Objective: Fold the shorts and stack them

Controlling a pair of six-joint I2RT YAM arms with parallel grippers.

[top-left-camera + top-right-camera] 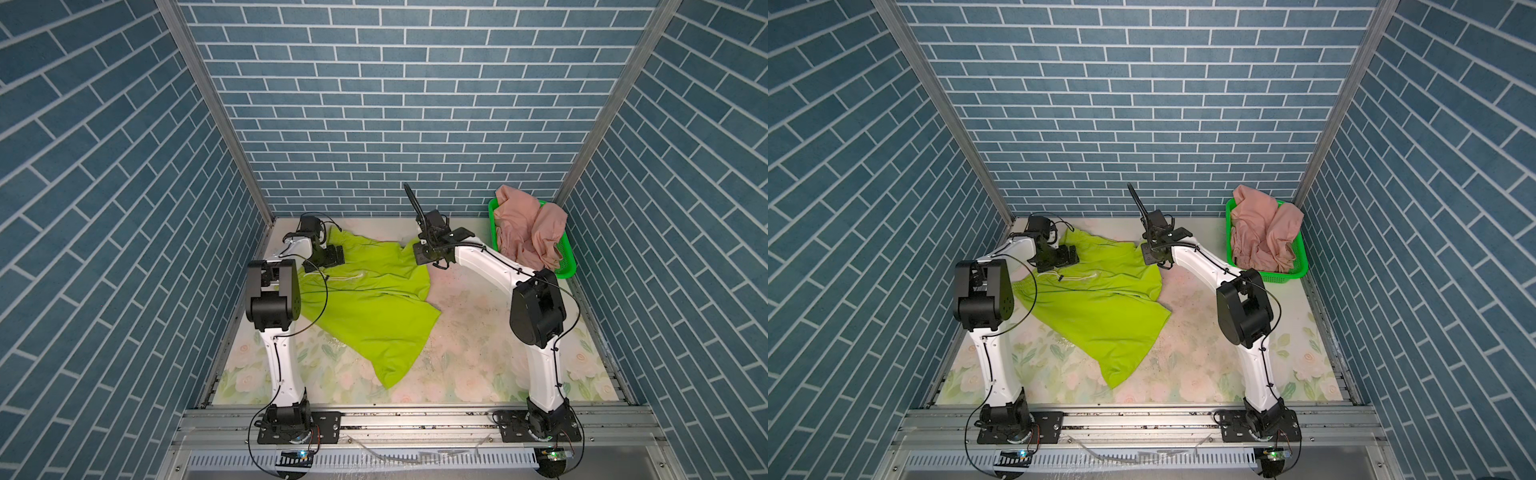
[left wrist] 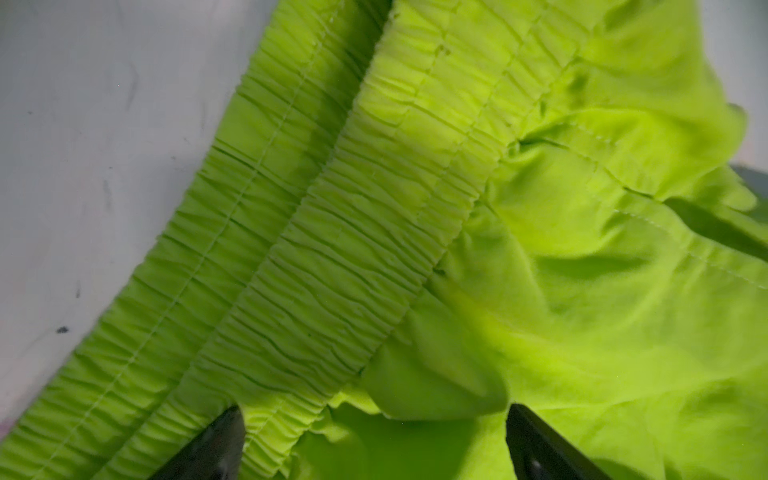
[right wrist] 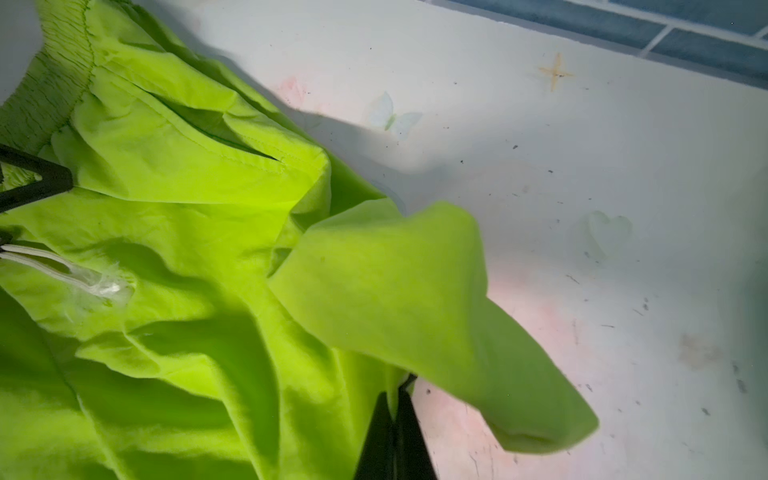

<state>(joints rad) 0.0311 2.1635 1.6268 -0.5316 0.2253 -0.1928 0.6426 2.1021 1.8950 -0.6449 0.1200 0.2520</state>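
Early stage, we judge. Lime-green shorts [image 1: 365, 307] lie unfolded and rumpled on the tabletop [image 1: 478, 357], centre toward 10 o'clock. Right fingers [image 3: 382, 440] pressed together, pinching a corner of that pair near 12 o'clock; left fingers [image 2: 220, 440] spread wide over its waistband [image 2: 332, 270], gripping nothing. Pink shorts [image 1: 528, 226] sit crumpled in the basket [image 1: 567, 270] at 2 o'clock. We count no fold, no stack.

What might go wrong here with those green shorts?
The right pincer is shut on only a thin edge of the lime-green shorts, so the fabric may slip out. The left pincer hangs open over the waistband; a one-sided pull could drag and bunch the shorts.
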